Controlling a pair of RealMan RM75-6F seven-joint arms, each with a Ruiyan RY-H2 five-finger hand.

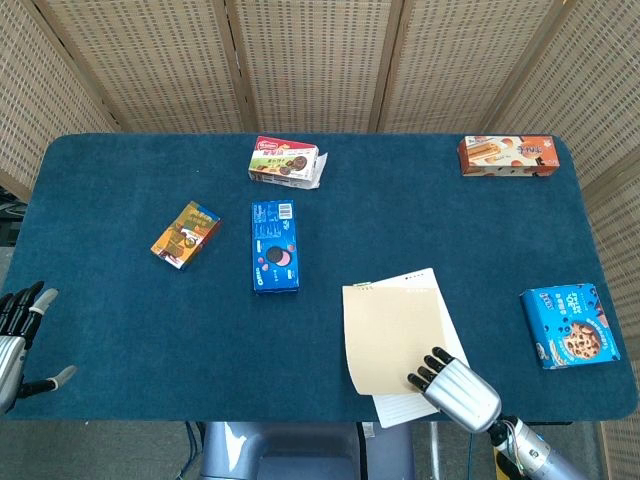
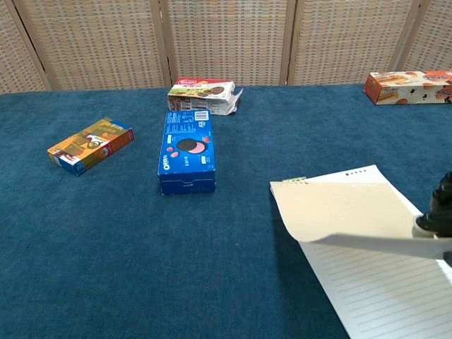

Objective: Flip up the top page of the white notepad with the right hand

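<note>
The white notepad (image 1: 412,345) lies on the blue tabletop (image 1: 120,330) toward 5 o'clock, its near end reaching the tabletop's front edge and its body skewed. Its tan top page (image 2: 339,212) is lifted off the lined sheets below; in the chest view the page curves up from its bound edge at 10 o'clock and the ruled paper (image 2: 395,296) shows beneath it. The right hand (image 1: 455,388) sits at the notepad's near corner, at 5 o'clock of the page, dark fingertips (image 1: 428,368) resting on top of the lifted page. The chest view shows the fingertips at the page's raised edge, so the hand appears to hold that sheet, though the thumb is hidden.

The left hand (image 1: 18,335) hangs off the tabletop's 8 o'clock corner, well apart from everything, fingers spread and holding nothing.

A blue Oreo box (image 1: 274,246) lies flat at 11 o'clock of the notepad. An orange and blue snack box (image 1: 186,234) sits at 9 o'clock of the Oreo box, and a red, white and green biscuit box (image 1: 285,161) at its 12 o'clock. An orange wafer box (image 1: 507,155) lies near the far right corner, and a blue cookie box (image 1: 568,326) lies at 3 o'clock of the notepad by the right edge.
</note>
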